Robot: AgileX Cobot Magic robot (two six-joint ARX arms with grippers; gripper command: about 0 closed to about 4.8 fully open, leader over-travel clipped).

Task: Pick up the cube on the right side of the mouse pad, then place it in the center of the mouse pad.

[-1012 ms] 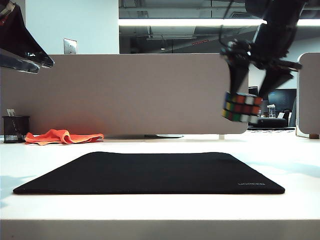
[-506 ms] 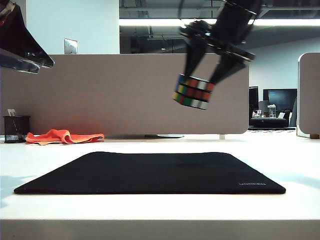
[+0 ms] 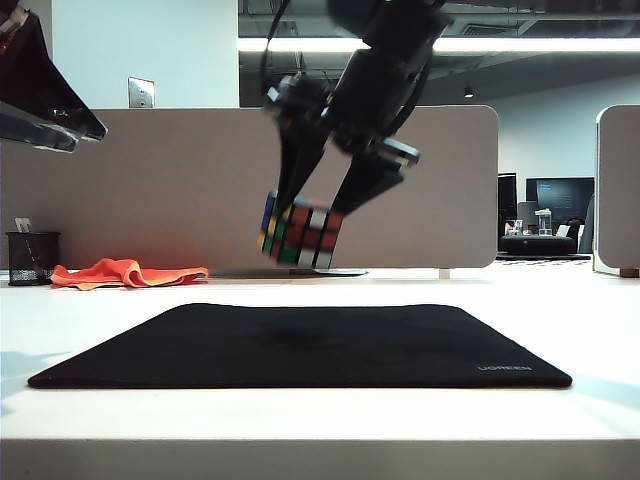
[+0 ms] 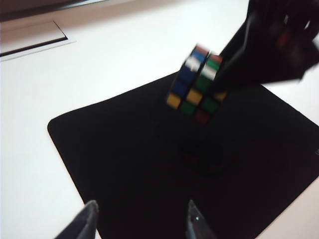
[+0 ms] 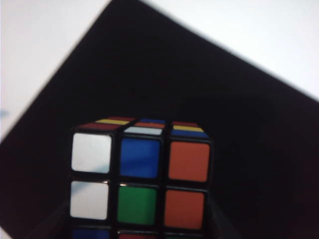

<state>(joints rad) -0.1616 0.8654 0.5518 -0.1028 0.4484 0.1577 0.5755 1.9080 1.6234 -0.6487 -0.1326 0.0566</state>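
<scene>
Two arms: we see one at work over the pad, the other parked high at the side.
Right end effector (image 3: pixel 303 240): hanging above the pad (image 3: pixel 300 345), fingers clamped on the cube (image 3: pixel 299 236).
Cube: in the air, tilted, clear of the pad, roughly over its middle; in the right wrist view (image 5: pixel 139 174) we get white, blue, orange and green stickers with the pad (image 5: pixel 249 124) behind.
Left end effector (image 4: pixel 142 221): jaws wide, nothing between them, up off the pad's (image 4: pixel 149 164) left side, looking at the cube (image 4: pixel 195 84).
Pad: flat on the white surface (image 3: pixel 580 310), grey lettering at one corner.
Background: we spot an orange cloth (image 3: pixel 125 272) and a black pen cup (image 3: pixel 30 258) beside it.
</scene>
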